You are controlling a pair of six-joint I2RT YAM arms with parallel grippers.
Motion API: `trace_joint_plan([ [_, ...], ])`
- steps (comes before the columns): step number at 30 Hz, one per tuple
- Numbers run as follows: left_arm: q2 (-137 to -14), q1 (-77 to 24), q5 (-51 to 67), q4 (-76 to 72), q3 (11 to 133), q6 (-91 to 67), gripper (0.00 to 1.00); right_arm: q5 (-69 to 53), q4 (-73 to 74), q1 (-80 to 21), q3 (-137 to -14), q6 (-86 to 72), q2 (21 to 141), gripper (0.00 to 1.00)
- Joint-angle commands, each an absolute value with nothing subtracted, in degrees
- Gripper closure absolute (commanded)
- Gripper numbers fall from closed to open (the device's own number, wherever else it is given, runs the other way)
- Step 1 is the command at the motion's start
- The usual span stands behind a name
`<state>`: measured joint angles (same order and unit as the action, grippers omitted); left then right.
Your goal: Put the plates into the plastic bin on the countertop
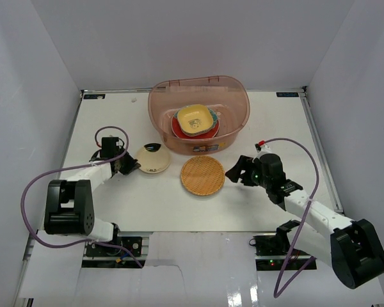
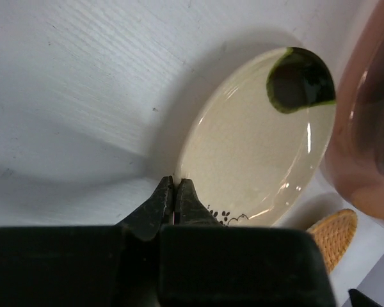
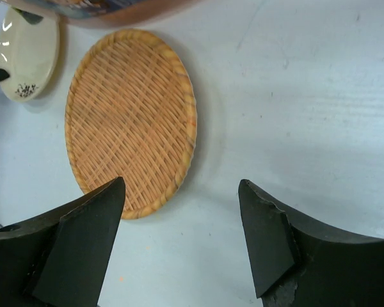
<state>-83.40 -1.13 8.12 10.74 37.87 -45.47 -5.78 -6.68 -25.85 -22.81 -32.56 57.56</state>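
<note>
— Top view?
— Plastic bin (image 1: pixel 161 131) at twelve o'clock, plates (image 1: pixel 195 120) stacked inside. The cream plate (image 1: pixel 153 158) and woven plate (image 1: pixel 203 175) lie on the open counter (image 1: pixel 275 128) beside its near wall.
— Left wrist?
— Left pincer (image 2: pixel 174 192) pressed together at the cream plate's rim.
— Right wrist?
— Right pincer (image 3: pixel 182 185) spread; woven plate at eleven o'clock.

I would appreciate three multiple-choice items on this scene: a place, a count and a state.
1. Where does the orange woven plate lie? A on the countertop in front of the plastic bin; B inside the bin; C in a gripper.
2. How many plates lie on the countertop outside the bin? A one; B two; C four.
3. How is the right gripper? A shut on a plate; B shut, empty; C open.
Key: 1 A, it lies flat on the white top. 2 B, the woven one and the cream plate. 3 C, its fingers stand wide apart.
</note>
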Motion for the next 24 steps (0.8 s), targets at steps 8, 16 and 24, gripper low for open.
trace_joint_plan([
  [8,-61.54,-0.79,5.18,19.94,39.46,-39.29,1.0,-18.8,-26.88,-24.52,-17.84,-47.63,70.72,0.27],
  [16,-45.71,-0.88,0.88,36.45,48.68,-36.04,1.0,-21.62,-38.13,-24.61,-17.84,-53.09,82.25,0.39],
  [24,-50.61,-0.97,11.4,32.72,67.04,-35.77,1.0,-23.47,-45.78,-24.61,-16.79,-56.51,88.77,0.89],
])
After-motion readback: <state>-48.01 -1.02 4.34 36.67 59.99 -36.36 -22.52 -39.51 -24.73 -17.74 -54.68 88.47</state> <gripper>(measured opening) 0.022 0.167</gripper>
